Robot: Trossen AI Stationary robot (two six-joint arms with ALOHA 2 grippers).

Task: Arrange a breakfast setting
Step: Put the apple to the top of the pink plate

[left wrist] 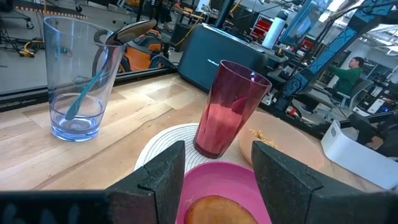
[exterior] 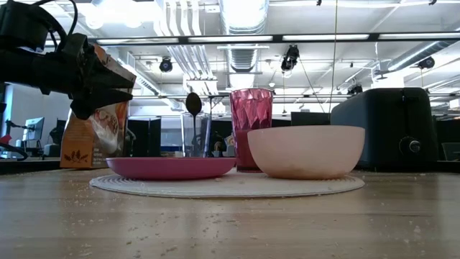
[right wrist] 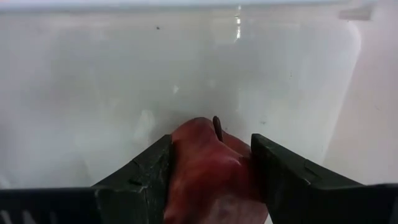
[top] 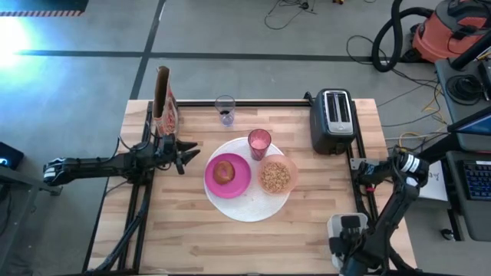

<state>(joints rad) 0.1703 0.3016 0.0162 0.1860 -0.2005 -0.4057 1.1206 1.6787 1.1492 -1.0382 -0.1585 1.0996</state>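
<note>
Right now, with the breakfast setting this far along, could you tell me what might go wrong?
The left pincer hovers open beside the magenta plate; moving forward, it could clip the pink tumbler. The right pincer straddles a red fruit in a white container; the fruit could slip or bruise.

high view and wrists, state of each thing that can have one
pink tumbler: upright, on the white disc
clear glass: upright, spoon standing in it
pink bowl: holds cereal
magenta plate: bread on it
cereal box: upright
left end effector: open, empty
right end effector: around a dark-red fruit, inside a white container
</note>
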